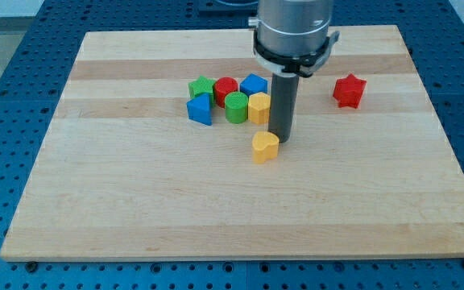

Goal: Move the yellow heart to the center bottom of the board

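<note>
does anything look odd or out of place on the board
Nothing stands out. The yellow heart sits upright just left of and below my tip; the other blocks are upright, and the board looks undamaged.

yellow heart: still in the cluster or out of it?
Out. The yellow heart sits alone on bare board below the cluster, a clear gap between them. My tip is right beside it, on the view's right.
</note>
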`<state>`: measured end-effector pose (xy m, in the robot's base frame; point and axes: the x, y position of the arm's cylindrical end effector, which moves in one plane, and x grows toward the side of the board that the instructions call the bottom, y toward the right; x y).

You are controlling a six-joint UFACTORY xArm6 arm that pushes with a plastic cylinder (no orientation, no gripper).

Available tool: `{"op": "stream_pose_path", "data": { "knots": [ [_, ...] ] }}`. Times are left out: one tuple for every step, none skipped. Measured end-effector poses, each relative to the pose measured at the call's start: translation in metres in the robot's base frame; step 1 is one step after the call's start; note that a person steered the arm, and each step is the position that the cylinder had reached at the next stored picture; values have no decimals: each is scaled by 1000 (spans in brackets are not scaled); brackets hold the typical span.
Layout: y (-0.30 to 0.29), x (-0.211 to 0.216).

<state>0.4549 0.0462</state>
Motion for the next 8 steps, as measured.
{"op": "stream_pose_path", "data": {
  "knots": [
    [-27,8],
    [-42,8],
    [-43,14],
    [-50,34],
    [-55,35],
    [-55,35],
    [-69,35],
    [-72,37]
  ]
}}
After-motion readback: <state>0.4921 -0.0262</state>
